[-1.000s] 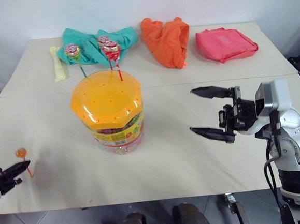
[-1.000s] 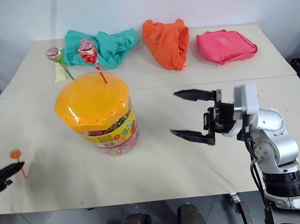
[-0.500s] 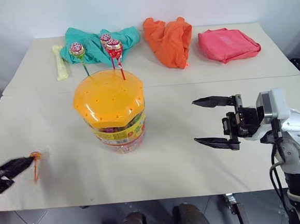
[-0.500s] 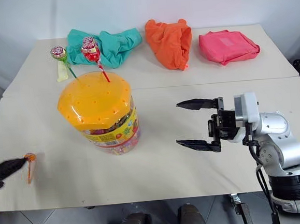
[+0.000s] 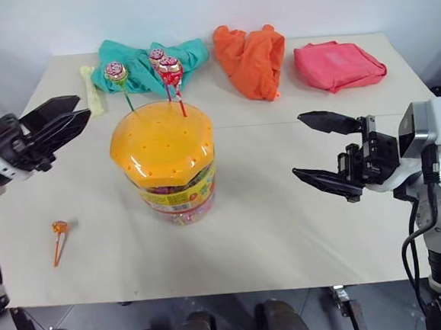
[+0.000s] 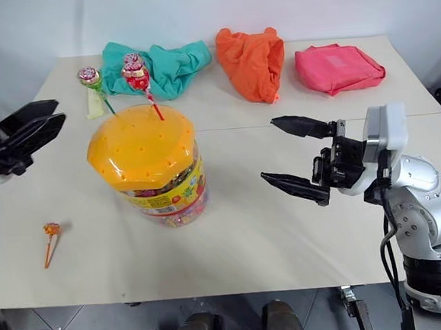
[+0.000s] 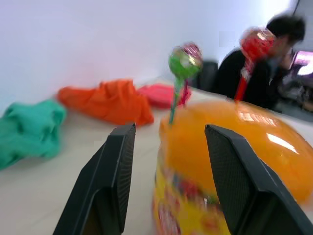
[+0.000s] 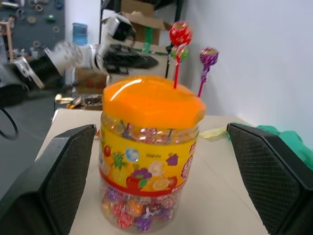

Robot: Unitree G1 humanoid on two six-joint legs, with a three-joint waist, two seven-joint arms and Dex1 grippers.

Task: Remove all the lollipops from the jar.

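Three lollipops [image 5: 168,68] are still stuck in the lid of the jar [image 5: 165,165], just ahead of the empty, partly parted left claw [image 5: 63,120]. The right claw [image 5: 328,149] is held wide beside it. The light jar could be tipped if a stick is pulled sideways.

pale table [image 5: 287,228] with sweets and cloths
jar [image 5: 169,169] mid-table, orange lollipop [image 5: 58,227] near its front left edge; teal cloth [image 5: 151,59], orange cloth [image 5: 248,56], pink cloth [image 5: 339,64], pale yellow stick [image 5: 90,87] along the back.
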